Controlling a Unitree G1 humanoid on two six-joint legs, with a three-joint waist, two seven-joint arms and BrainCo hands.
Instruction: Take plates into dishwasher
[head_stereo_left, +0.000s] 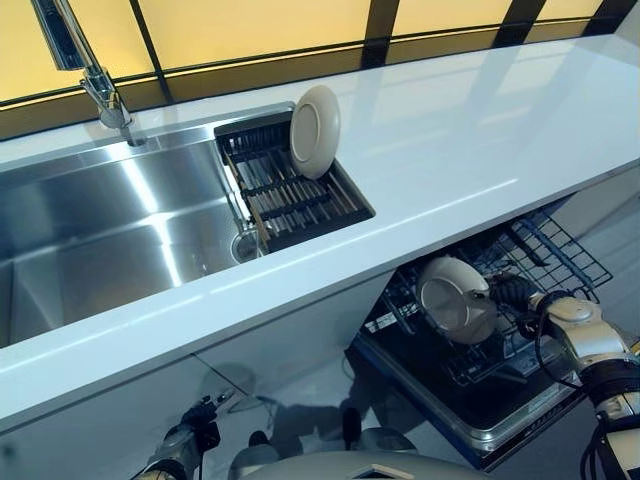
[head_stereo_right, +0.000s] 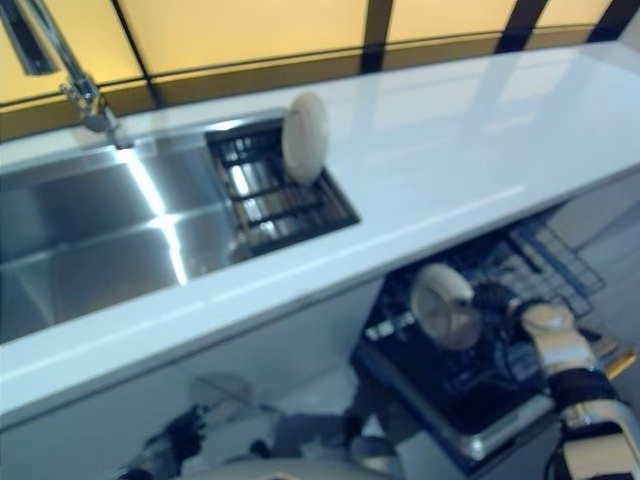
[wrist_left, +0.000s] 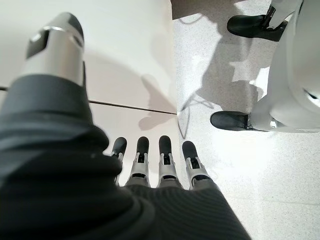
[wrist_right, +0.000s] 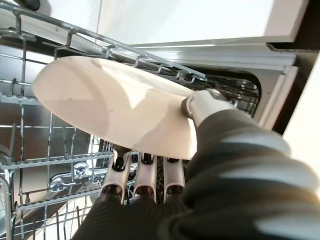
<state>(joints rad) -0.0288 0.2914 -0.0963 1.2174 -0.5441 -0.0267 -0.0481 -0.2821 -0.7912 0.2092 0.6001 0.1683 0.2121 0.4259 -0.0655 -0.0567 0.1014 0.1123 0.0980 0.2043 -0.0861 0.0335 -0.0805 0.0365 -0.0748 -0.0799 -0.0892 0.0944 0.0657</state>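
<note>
We read this as the loading step: counter (head_stereo_left: 480, 150) above, dishwasher rack (head_stereo_left: 520, 290) pulled out below it, right hand (head_stereo_left: 512, 293) clamped on a plate (head_stereo_left: 455, 298) over the rack wires, thumb on one face, fingers (wrist_right: 145, 175) under the other. Next we'd expect it lowered edge-first between tines, then let go. The plate stands on edge, tilted, face toward us. A second plate (head_stereo_left: 315, 130) waits upright in the sink rack (head_stereo_left: 300, 205). Left hand (wrist_left: 150, 165) hangs low by the cabinet, fingers straight, empty.
</note>
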